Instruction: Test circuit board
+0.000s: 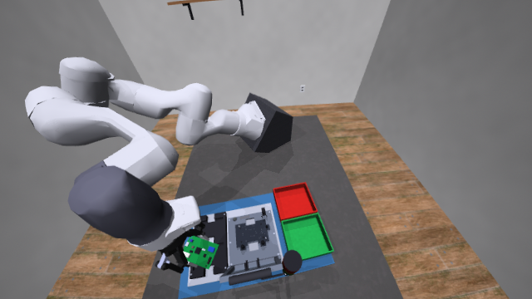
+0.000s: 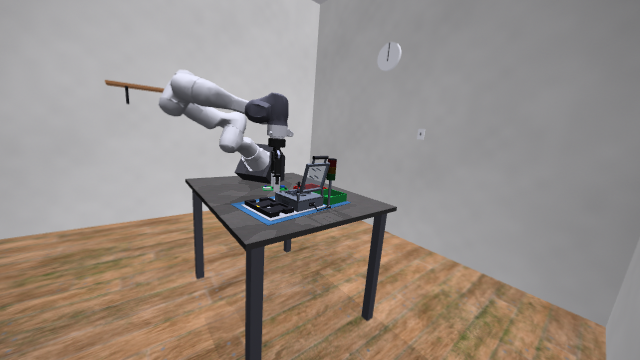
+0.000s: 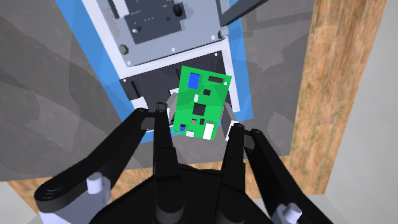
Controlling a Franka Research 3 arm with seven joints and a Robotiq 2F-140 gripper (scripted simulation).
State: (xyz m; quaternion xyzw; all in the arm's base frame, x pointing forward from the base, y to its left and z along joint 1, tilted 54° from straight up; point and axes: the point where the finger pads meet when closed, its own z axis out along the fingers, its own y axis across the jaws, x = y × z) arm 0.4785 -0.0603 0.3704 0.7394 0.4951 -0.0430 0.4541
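hand: your hand is clamped on the circuit board, fingers partway in on its two long edges.
board: green, face up, lifted out of the black tray and hanging above it. seen from the wrist it sits skewed against the tray and tester lines. white connector is at the end nearest your palm.
tester: grey tester just beside the tray, lid standing up and open, plate bare.
risk, orientation: judge the connector end against the lone post before you lower. wrong way round and it will not seat on the pins.
risk, skew: if that twist is carried to the plate, the holes could miss the pins and the board could ride up on a post.
risk, grip: you hold by thin edges only. a knock on the tester wall or the raised lid could tip or slide the board in the fingers.
risk, lid: the open lid and its handle stand along one side of the tester. a low approach from there could clip them.
around: red bin and green bin past the tester, touching each other. dark signal tower by the green bin; from the top i cannot tell any colour lit.
under: all on a blue mat on the dark surface.
in the way: nothing stands between board and plate that i can make out.
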